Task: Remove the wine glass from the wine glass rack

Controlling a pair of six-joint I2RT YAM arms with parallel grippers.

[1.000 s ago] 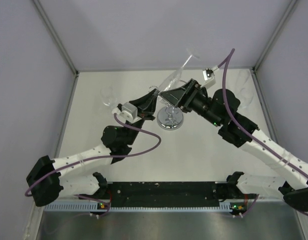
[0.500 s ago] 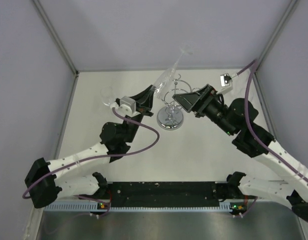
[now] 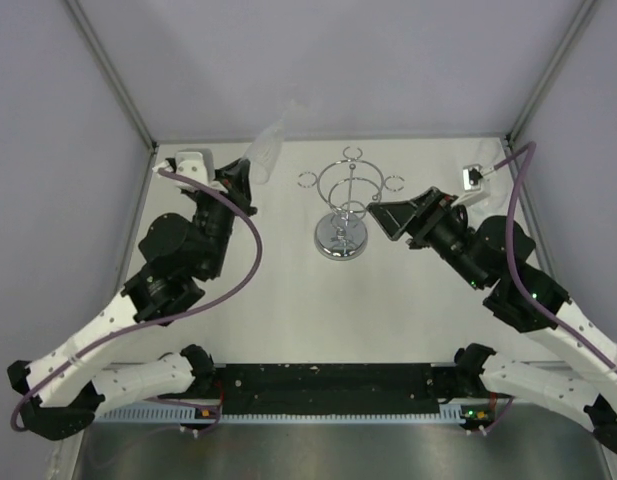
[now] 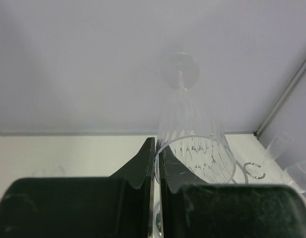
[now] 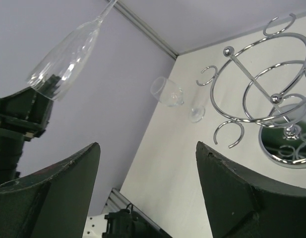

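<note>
White tabletop (image 3: 408, 320) lies inside pale lilac walls, with both arms bolted at its near edge. Nearest of the two working ends, the right pincer (image 3: 383, 212) is held high with its dark fingers spread wide and nothing between them. Just ahead of its tips stands the wine glass rack (image 3: 344, 200), upright on its round mirrored base, and every ring that shows is bare. As it touches nothing, I judge this pincer is simply waiting beside the rack, out of the way. Past its tips and beyond the rack, the right wrist view shows a spare glass (image 5: 167, 92) lying on its side on the table, well apart from the rack.

Farther back, on the other side of the rack, the left pincer (image 4: 157, 148) is raised well off the table. Its fingers are pressed almost together on the thin wall of the wine glass (image 4: 193, 129) at the rim; one finger seems to sit inside the bowl and the other outside. Such a rim pinch would explain why the jaws look nearly shut.

The glass hangs in the air, out from the left pincer's tips and well apart from the rack. Its long axis continues the line of the fingers. The mouth faces back toward the pincer, while the stem and round foot point up and away at the back wall, tilted rather than plumb.
</note>
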